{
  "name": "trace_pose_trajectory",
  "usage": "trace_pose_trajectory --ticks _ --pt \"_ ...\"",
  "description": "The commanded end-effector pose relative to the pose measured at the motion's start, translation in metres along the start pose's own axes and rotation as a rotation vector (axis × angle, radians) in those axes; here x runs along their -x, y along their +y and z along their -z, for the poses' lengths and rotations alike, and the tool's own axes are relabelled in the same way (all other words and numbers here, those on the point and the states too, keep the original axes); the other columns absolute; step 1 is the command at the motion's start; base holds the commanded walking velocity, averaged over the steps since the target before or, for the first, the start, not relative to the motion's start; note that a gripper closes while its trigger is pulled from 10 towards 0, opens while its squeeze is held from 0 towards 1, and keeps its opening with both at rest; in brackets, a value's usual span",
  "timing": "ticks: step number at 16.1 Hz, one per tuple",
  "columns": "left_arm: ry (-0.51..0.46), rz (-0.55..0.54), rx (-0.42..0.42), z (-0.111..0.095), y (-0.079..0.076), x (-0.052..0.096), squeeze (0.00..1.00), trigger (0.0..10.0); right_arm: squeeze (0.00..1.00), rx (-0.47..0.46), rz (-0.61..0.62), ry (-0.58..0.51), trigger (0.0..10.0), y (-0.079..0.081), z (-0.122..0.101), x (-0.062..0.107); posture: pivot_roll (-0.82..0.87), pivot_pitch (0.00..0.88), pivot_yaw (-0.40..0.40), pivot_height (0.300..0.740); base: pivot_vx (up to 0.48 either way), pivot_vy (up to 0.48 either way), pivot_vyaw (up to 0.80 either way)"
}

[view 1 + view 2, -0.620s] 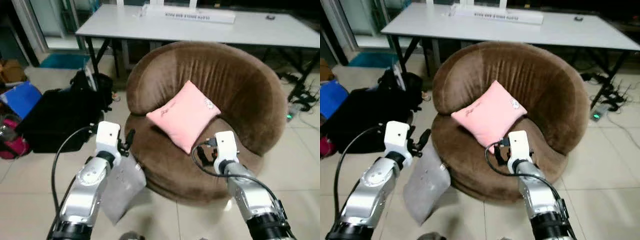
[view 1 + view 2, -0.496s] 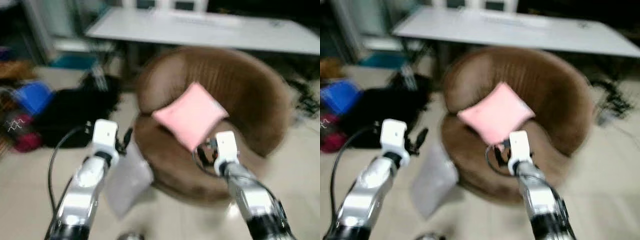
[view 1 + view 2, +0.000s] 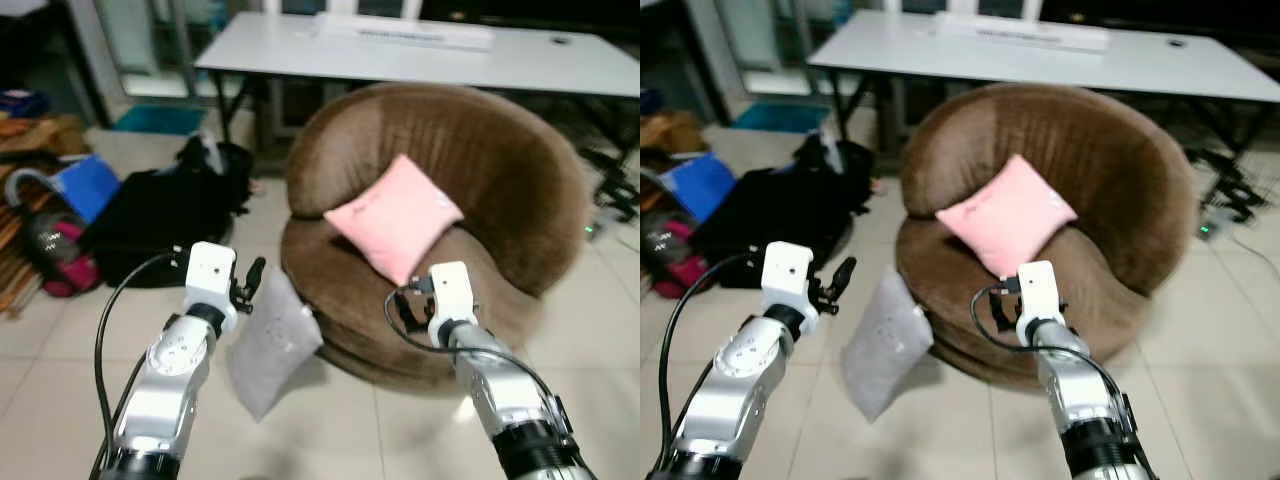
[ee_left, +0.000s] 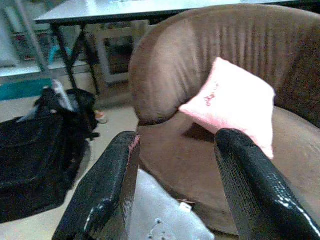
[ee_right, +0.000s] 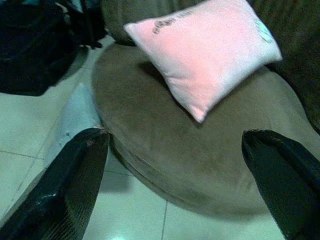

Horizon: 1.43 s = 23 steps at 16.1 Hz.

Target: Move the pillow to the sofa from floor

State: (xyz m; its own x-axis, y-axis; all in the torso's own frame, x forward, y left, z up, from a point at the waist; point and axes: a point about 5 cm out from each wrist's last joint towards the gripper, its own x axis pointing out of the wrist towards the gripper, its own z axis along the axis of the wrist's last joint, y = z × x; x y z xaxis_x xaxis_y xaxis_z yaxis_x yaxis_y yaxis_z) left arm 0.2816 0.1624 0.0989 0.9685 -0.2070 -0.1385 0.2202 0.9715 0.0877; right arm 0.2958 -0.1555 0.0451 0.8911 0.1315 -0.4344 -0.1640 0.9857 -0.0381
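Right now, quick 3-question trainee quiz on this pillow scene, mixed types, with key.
1. True or false: the grey pillow already lies on the sofa seat.
2. Which pillow rests on the seat? A) pink B) grey C) blue
3. Fill in: both the left gripper and right gripper are ____ and hold nothing.

Key
1. False. It stands on the floor, leaning against the sofa's base.
2. A, the pink pillow.
3. open

My round brown sofa [image 3: 440, 190] looks like ribbed, matt velvety cloth. The grey cloth pillow [image 3: 272, 342] leaning on it is matt; the pale floor tiles [image 3: 60, 390] shine glossy and smooth.
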Motion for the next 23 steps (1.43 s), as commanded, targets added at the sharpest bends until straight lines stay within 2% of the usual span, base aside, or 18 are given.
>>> trace_pose_trajectory --ticks 1,4,12,21,23 --pt "-0.010 -0.016 -0.006 -0.0030 0.0014 -0.0018 0.00 10.0 0.00 0.003 0.007 0.000 10.0 -0.0045 0.0005 0.0001 0.13 0.000 -0.037 0.740 0.000 0.330 0.00" --pt "-0.004 -0.012 -0.002 -0.0017 0.0024 -0.0008 0.00 10.0 0.00 -0.002 -0.005 0.001 10.0 -0.0029 0.0005 0.0005 0.13 0.000 -0.036 0.740 0.000 0.379 -0.14" --pt "0.003 -0.042 -0.021 -0.0022 0.0082 -0.0021 0.00 10.0 0.00 -0.012 -0.016 -0.002 10.0 -0.0005 -0.0018 -0.0025 0.14 0.000 -0.048 0.740 0.000 0.469 -0.72" --pt "0.012 -0.037 -0.032 -0.0023 0.0095 -0.0047 0.00 10.0 0.00 -0.018 -0.008 0.001 10.0 -0.0013 0.0003 -0.0015 0.11 0.000 -0.019 0.740 0.000 0.480 -0.70" --pt "0.013 -0.024 -0.039 -0.0041 0.0091 -0.0064 0.00 10.0 0.00 -0.047 0.005 0.000 10.0 -0.0019 0.0010 -0.0011 0.11 0.000 -0.014 0.740 0.000 0.480 -0.68"
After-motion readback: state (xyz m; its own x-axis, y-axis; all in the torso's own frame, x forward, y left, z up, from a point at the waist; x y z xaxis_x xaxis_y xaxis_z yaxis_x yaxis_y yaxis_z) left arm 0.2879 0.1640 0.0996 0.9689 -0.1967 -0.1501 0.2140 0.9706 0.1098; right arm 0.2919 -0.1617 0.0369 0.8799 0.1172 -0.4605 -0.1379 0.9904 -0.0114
